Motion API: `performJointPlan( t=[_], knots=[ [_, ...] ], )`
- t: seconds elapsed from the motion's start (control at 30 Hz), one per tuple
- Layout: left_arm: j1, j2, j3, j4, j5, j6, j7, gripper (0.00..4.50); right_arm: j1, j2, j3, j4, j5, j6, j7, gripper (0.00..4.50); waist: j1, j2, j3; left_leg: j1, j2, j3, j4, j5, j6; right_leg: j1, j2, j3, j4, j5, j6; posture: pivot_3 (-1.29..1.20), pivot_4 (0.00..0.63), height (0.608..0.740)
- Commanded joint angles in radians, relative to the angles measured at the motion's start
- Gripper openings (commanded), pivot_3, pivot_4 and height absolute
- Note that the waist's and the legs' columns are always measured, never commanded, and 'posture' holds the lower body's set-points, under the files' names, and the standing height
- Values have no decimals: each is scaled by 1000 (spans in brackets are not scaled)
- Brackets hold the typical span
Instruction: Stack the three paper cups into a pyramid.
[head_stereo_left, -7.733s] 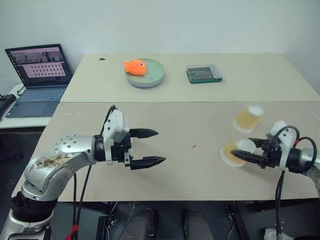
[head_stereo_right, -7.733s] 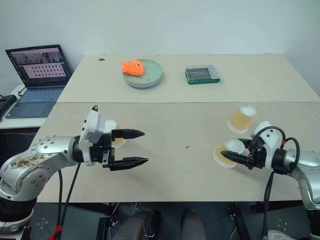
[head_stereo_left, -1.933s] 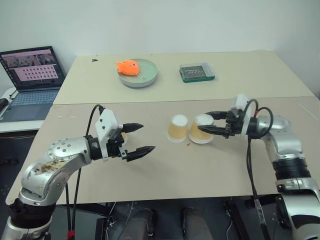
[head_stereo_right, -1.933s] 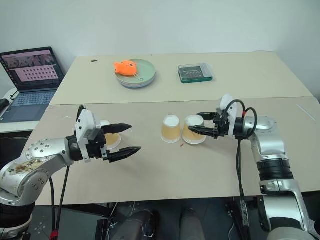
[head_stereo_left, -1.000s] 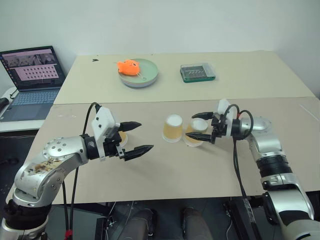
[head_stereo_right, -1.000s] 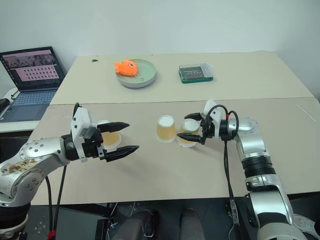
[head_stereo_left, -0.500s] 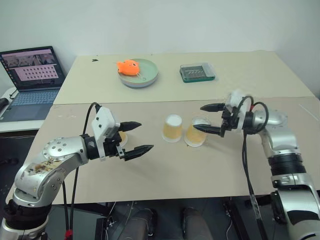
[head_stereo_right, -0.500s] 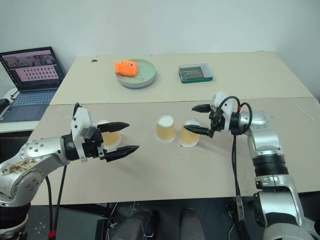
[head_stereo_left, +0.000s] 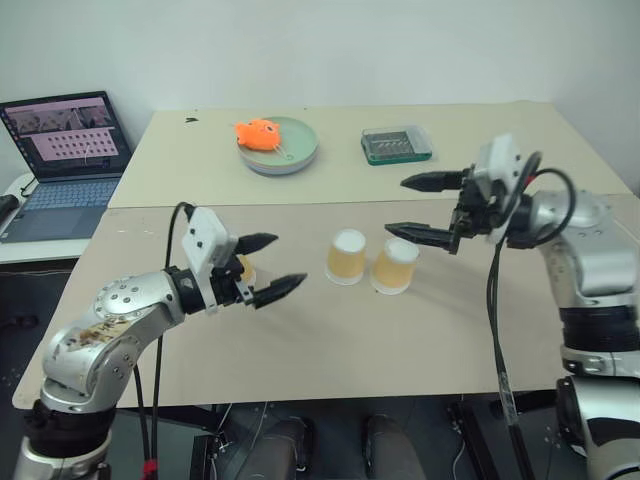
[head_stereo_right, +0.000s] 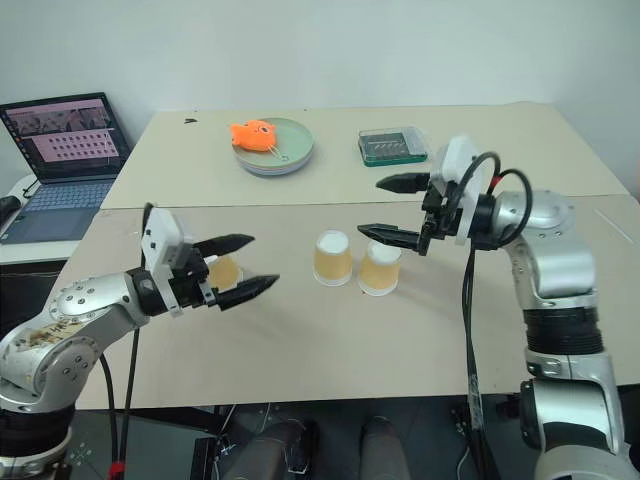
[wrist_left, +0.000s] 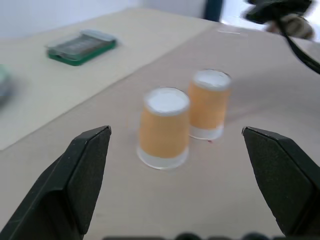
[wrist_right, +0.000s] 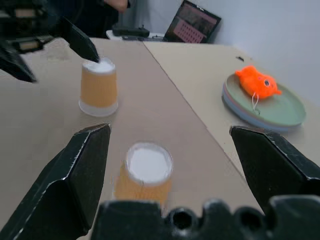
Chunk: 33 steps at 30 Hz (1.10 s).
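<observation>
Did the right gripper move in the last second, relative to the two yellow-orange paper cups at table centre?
Yes. The right gripper has lifted up and off the right-hand yellow-orange paper cup, which stands beside its twin; jaws open, empty.

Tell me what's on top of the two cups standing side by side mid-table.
Nothing: both cups stand upside down, white bases bare. The open right gripper hangs above them, empty. Their insides are hidden.

Landmark: the middle cup (head_stereo_left: 347, 256), upside down on the near table (head_stereo_left: 420, 340). A second cup (head_stereo_left: 394, 266) stands just to its right, close beside it. The third cup (head_stereo_right: 222, 272) stands well to its left, behind the left gripper (head_stereo_left: 268, 267). The right gripper (head_stereo_left: 423, 208) hangs above and right of the pair. On the far table (head_stereo_left: 520, 150) behind lie a plate (head_stereo_left: 280, 147) with a toy (head_stereo_left: 258, 132) on it, and a box (head_stereo_left: 397, 145) to the right of the plate. A laptop (head_stereo_left: 62, 155) sits far left.
</observation>
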Motion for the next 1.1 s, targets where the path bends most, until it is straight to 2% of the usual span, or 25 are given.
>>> performJointPlan(
  t=[0.03,0.13,0.27,0.47,0.7,1.1],
  knots=[
    [59,-92,58,-120,150,-80,237,4500,35,-40,-37,-176,82,95,-28,4415,1,-3,-1,0,0,0,0,0,0,0,-1,0,0,0,0,0,150,730],
    [188,-171,39,-239,290,-109,391,4500,103,-63,-42,-244,102,137,-52,4415,6,-5,-1,0,0,0,0,-1,1,2,-3,0,-2,0,0,0,150,730],
    [321,-186,-28,-343,410,-136,442,4500,153,-77,-48,-273,111,164,-87,4415,20,-6,-1,0,-1,1,0,-1,1,1,-3,-1,-1,0,0,0,150,730],
    [470,-275,3,-342,413,-136,469,4500,209,-91,-78,-287,120,192,-142,4415,30,-7,-1,1,-1,1,1,-1,1,6,-3,-3,-3,-3,5,0,150,730],
    [402,-324,17,-178,386,-183,432,4500,259,-108,-135,-314,137,216,-196,4415,44,-7,-1,1,0,1,1,-1,1,6,-4,-4,-3,-6,10,0,150,730],
    [296,-318,-67,27,409,-273,330,4500,410,-151,-264,-411,225,264,-234,4415,44,-7,-1,1,0,1,1,-1,2,6,-4,-4,-4,-7,11,0,150,730]
  ],
)
